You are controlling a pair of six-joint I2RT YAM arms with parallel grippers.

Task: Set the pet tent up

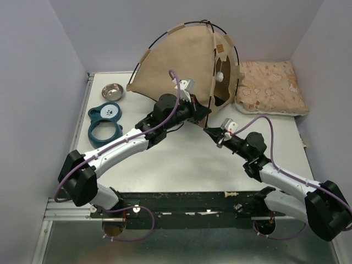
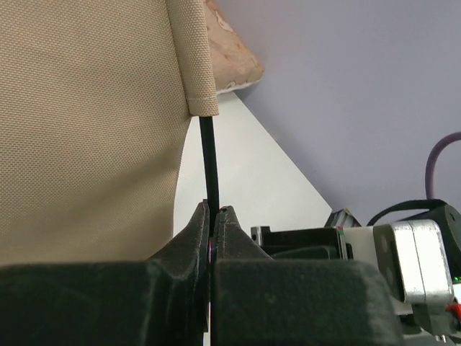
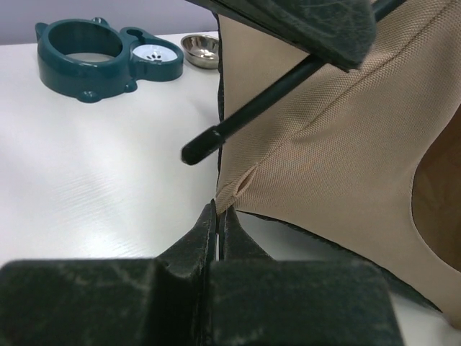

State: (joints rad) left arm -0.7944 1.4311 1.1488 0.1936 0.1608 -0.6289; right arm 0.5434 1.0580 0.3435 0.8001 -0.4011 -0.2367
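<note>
The tan fabric pet tent [image 2: 86, 130] ran off the left wrist view's top and left edges, and the lower end of its thin black pole [image 2: 209, 158] stuck out past the fingers of the closed left gripper [image 2: 216, 210]. From above, the tent hid 1 side of the pink patterned cushion [image 1: 269, 85]. Whether the right gripper [image 3: 217, 210] actually pinched the tent's corner could not be told.
</note>
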